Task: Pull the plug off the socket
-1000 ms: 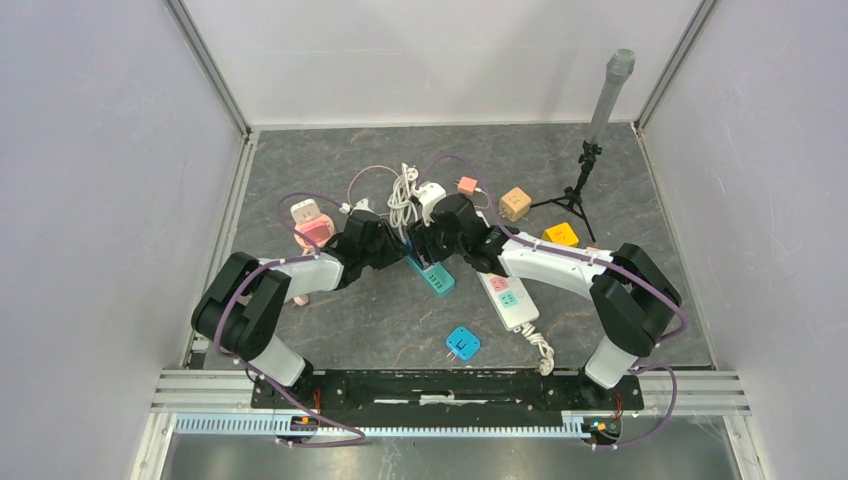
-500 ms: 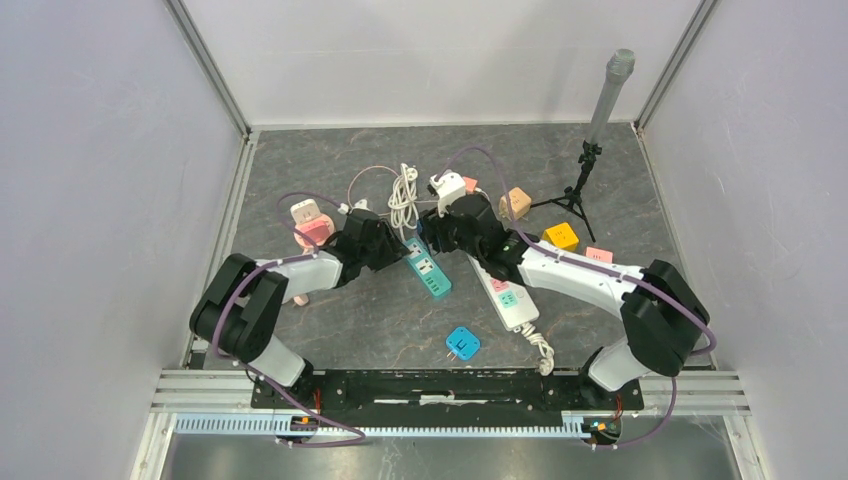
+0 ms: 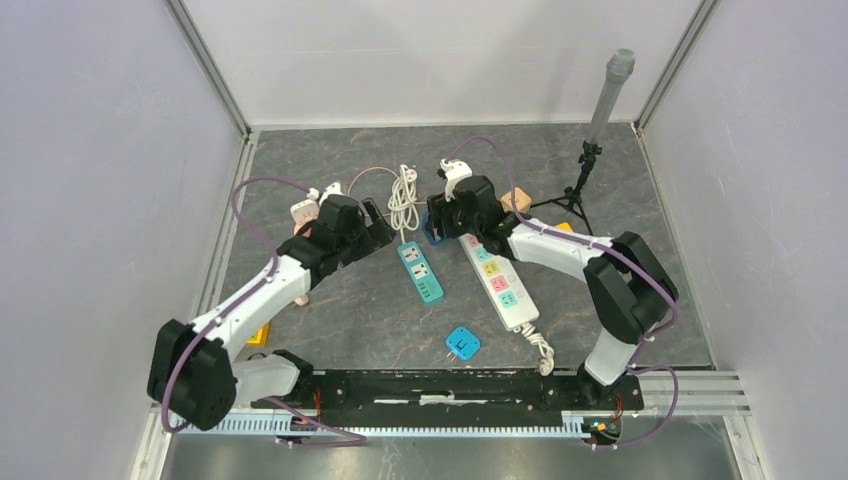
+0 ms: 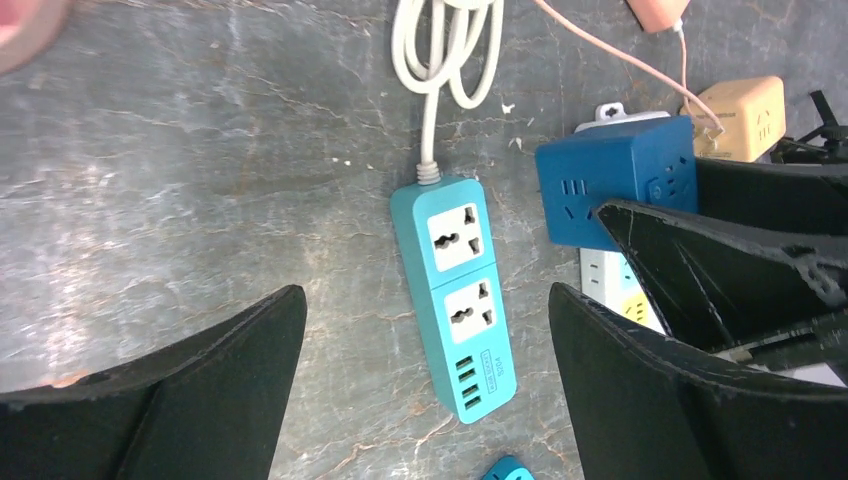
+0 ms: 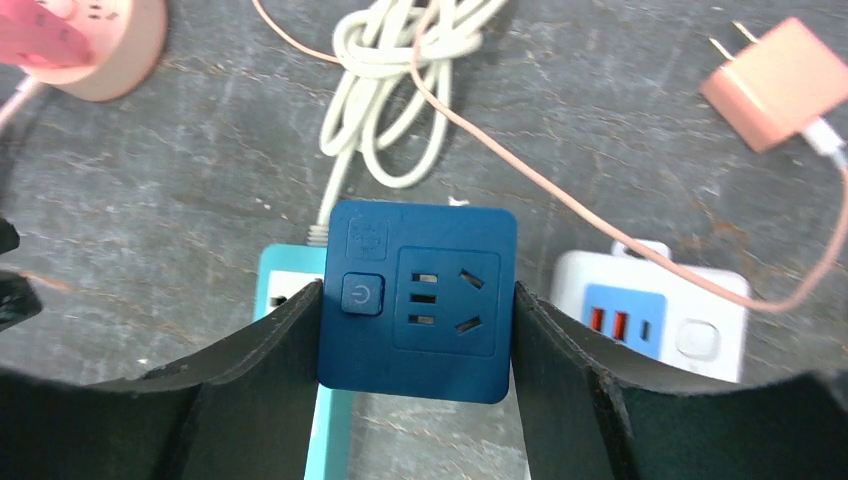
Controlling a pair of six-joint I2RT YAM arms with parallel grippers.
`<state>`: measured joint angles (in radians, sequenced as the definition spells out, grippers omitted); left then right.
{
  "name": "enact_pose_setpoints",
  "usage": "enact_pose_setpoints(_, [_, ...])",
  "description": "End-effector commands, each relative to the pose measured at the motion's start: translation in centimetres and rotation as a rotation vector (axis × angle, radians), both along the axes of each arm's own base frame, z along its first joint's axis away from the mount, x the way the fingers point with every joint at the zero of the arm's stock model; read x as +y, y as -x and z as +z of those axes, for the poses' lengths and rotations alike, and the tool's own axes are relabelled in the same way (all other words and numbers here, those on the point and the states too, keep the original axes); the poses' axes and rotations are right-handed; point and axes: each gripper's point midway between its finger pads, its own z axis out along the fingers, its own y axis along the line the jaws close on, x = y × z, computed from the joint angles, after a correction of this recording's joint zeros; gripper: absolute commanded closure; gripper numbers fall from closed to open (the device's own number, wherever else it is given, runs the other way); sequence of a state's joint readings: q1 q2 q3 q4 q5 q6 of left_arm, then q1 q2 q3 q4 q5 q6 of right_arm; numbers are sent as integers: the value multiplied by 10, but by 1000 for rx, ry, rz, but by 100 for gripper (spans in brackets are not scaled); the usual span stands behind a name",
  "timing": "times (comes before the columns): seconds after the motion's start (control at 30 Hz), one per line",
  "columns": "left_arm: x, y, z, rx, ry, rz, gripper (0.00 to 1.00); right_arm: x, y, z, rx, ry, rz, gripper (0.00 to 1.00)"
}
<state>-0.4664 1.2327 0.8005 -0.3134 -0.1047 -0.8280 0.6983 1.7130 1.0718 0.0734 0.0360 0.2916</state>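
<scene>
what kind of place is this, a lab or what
Most likely a robot test cell: pale walls on aluminium rails enclose a grey stone-patterned tabletop, a small black tripod stands near the back, and a teal power strip and a white power strip lie about as practice props.

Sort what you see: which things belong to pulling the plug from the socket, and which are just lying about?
Job in hand:
blue cube
teal strip
right end effector, gripping the cube
left end effector, open

Lying about:
white strip
pink charger
beige cube
small blue plug
tripod
</scene>
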Motion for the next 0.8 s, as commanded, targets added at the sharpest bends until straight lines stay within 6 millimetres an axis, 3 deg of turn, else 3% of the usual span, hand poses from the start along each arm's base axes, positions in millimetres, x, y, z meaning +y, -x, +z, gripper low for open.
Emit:
enact_pose_setpoints(0.0, [33, 10, 18, -25, -110, 70, 2, 40, -11, 39, -17, -196, 113, 80])
enact_pose_setpoints(0.33, [56, 23, 40, -72, -144, 114, 0, 43, -12, 4, 140, -248, 96, 61])
enact_pose_setpoints(0.47, [59, 24, 41, -69, -148, 119, 0, 34, -16, -6, 155, -207, 42, 42])
enact_pose_setpoints(0.57, [59, 25, 40, -63, -142, 125, 0, 25, -19, -4, 130, -179, 12, 28])
enact_pose_setpoints(0.77, [59, 28, 35, -49, -132, 127, 0, 13, -18, 21, 45, -175, -2, 15])
